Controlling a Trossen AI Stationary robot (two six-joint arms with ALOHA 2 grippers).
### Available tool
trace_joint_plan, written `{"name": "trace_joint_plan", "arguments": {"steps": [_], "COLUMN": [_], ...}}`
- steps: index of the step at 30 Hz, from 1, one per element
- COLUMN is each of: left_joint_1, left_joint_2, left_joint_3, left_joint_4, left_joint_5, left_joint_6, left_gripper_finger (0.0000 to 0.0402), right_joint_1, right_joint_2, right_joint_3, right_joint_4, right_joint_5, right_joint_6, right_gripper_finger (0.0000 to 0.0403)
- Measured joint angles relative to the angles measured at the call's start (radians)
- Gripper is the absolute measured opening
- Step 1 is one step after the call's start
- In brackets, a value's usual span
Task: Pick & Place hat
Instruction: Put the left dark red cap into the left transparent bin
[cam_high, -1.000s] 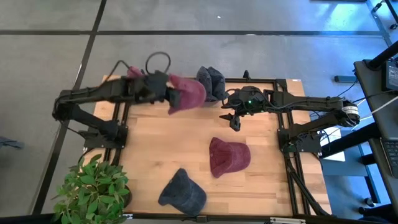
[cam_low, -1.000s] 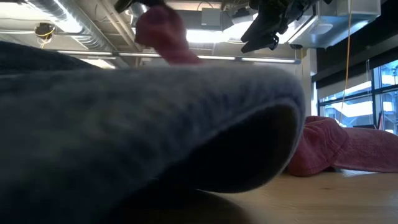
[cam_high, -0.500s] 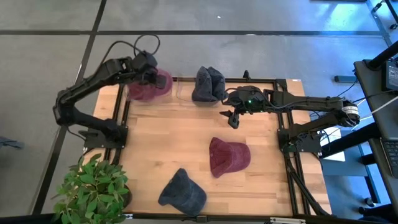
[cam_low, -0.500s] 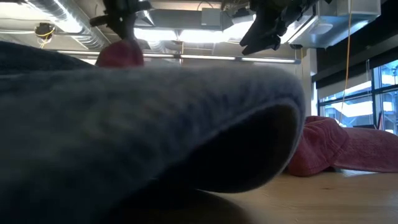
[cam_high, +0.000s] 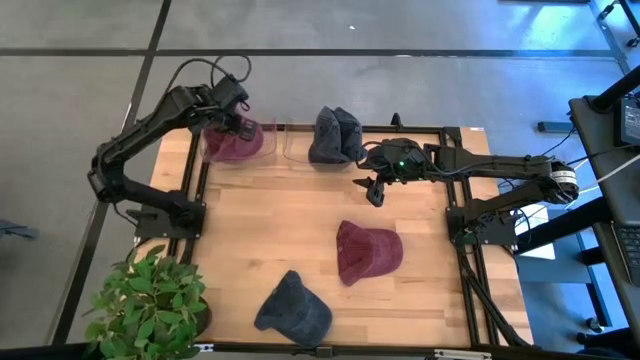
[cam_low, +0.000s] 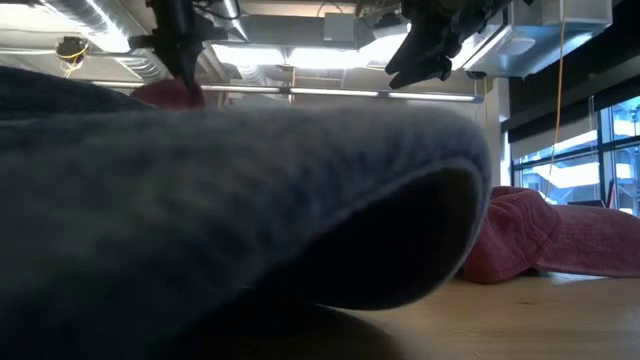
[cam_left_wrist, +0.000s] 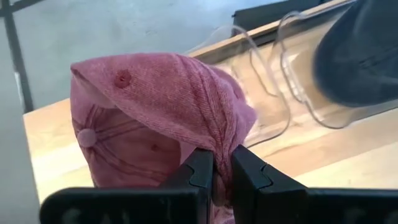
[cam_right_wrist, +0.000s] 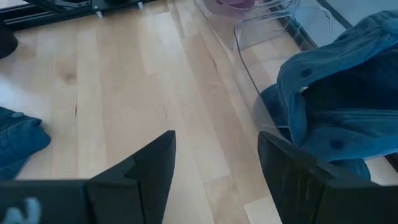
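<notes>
My left gripper (cam_high: 236, 124) is at the table's far left corner, shut on a pink cap (cam_left_wrist: 155, 118), also in the high view (cam_high: 236, 142) and low view (cam_low: 165, 92). My right gripper (cam_high: 372, 190) hovers open over the far middle of the table, holding nothing (cam_right_wrist: 214, 180). A blue cap (cam_high: 336, 134) sits in a clear bin (cam_right_wrist: 261, 93) at the far edge. A second pink cap (cam_high: 368, 250) and a dark blue cap (cam_high: 293, 308) lie flat on the wood. My left gripper pinches a bunched fold of the pink cap's cloth (cam_left_wrist: 221, 163) between its two fingers, coming from above and pointing down. The cap hangs below the fingers, crumpled, its top button (cam_left_wrist: 87, 137) facing sideways. Whether its lower part rests on anything I cannot tell.
Two clear bins stand side by side along the far edge (cam_left_wrist: 264, 81). A potted plant (cam_high: 150, 300) fills the near left corner. In the low view the dark blue cap (cam_low: 230, 210) blocks most of the table. Bare wood lies in the table's middle (cam_high: 270, 220).
My left gripper has carried the pink cap from the far middle of the table toward the far left corner, then lowered it a little there, staying shut on it. The cap swung along beneath it. My right arm has kept still.
</notes>
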Motion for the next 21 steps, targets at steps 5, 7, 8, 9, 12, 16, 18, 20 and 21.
{"name": "trace_joint_plan", "arguments": {"steps": [5,7,8,9,12,16,18,20,21], "left_joint_1": [0.0,0.0,0.0,0.0,0.0,0.0,0.0,0.0,0.0], "left_joint_2": [0.072,0.101,0.114,0.125,0.146,0.157,0.16,0.16,0.16], "left_joint_3": [0.0,0.0,0.0,0.0,0.0,0.0,0.0,0.0,0.0], "left_joint_4": [-0.027,-0.045,-0.054,-0.06,-0.087,-0.118,-0.116,-0.116,-0.116], "left_joint_5": [-0.061,-0.09,-0.107,-0.121,-0.145,-0.182,-0.182,-0.182,-0.185], "left_joint_6": [0.016,0.017,0.017,0.017,0.014,0.009,0.009,0.025,0.035], "left_gripper_finger": [0.0021,0.0021,0.0022,0.0023,0.0028,0.0025,0.0024,0.0032,0.0038], "right_joint_1": [0.0,0.0,0.0,0.0,0.0,0.0,0.0,0.0,0.0], "right_joint_2": [0.0,0.0,0.0,0.0,0.0,0.0,0.001,0.001,0.001], "right_joint_3": [0.0,0.0,0.0,0.0,0.0,0.0,0.0,0.0,0.0], "right_joint_4": [0.007,0.009,0.009,0.008,0.008,0.008,0.008,0.008,0.008], "right_joint_5": [0.025,0.025,0.025,0.025,0.025,0.025,0.025,0.025,0.025], "right_joint_6": [0.0,0.0,0.0,0.0,0.0,-0.001,-0.001,-0.002,-0.002], "right_gripper_finger": [0.0227,0.0227,0.0227,0.0227,0.0227,0.0227,0.0227,0.0227,0.0227]}}
